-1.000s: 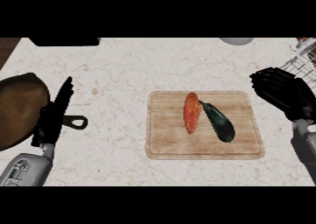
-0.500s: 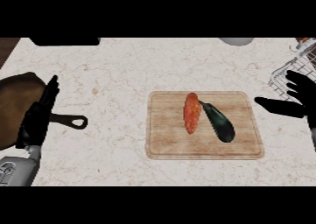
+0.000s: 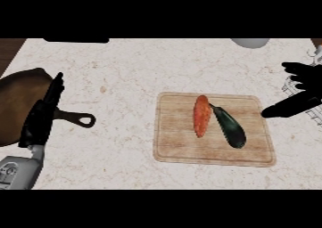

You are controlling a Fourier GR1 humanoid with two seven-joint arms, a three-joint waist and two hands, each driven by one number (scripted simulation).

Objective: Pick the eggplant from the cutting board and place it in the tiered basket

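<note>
The right robot hand has slid toward the desk's right edge, fingers spread over the tiered basket. The eggplant lies on the cutting board beside a carrot. The left robot hand rests open over the pan. No readable writing.

On the counter before us, the cutting board sits right of centre, with the eggplant lying on it just right of a carrot. Our right hand hangs beyond the board's right edge, in front of the tiered basket. At far left a pan rests, our left hand over it, its handle pointing toward the board.
</note>
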